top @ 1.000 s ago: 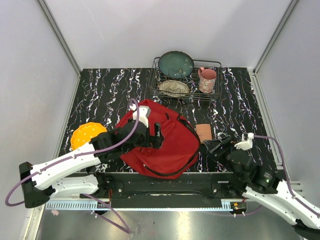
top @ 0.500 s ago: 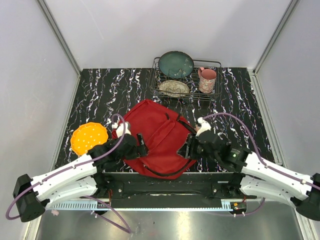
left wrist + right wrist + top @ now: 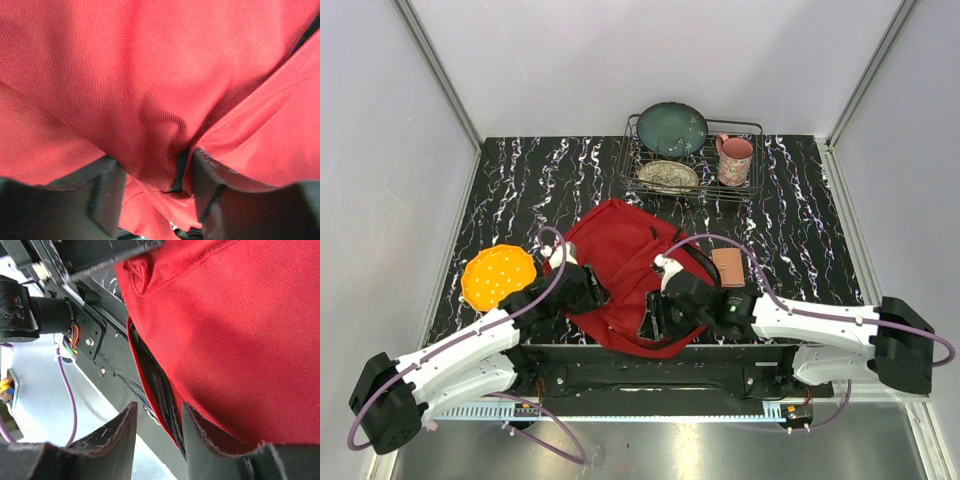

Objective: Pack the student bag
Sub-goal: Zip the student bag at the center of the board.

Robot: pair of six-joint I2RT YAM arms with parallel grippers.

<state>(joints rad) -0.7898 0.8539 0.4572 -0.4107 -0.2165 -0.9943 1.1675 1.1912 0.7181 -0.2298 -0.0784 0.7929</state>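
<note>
The student bag (image 3: 625, 262), a red backpack with black zippers, lies flat at the middle of the table. My left gripper (image 3: 588, 291) is at its left edge. In the left wrist view red fabric (image 3: 160, 75) fills the frame, and a fold of it with a black zipper end is bunched between the left gripper's (image 3: 155, 175) fingers. My right gripper (image 3: 655, 318) is at the bag's near edge. Its jaws (image 3: 159, 410) stand apart around the black zipper seam (image 3: 160, 390). The right finger lies against the fabric and the left one is off it.
An orange round lid (image 3: 498, 277) lies left of the bag and a small brown flat item (image 3: 728, 266) lies to its right. A wire dish rack (image 3: 756, 128) at the back holds a green plate (image 3: 672, 128), a patterned plate (image 3: 668, 176) and a pink mug (image 3: 734, 160). The table's metal front rail (image 3: 95, 335) is just below the right gripper.
The right arm has swung left from the table's right side to the bag's near edge, its jaws narrowing. The left gripper has pulled back to the bag's left edge and closed on a fold.
</note>
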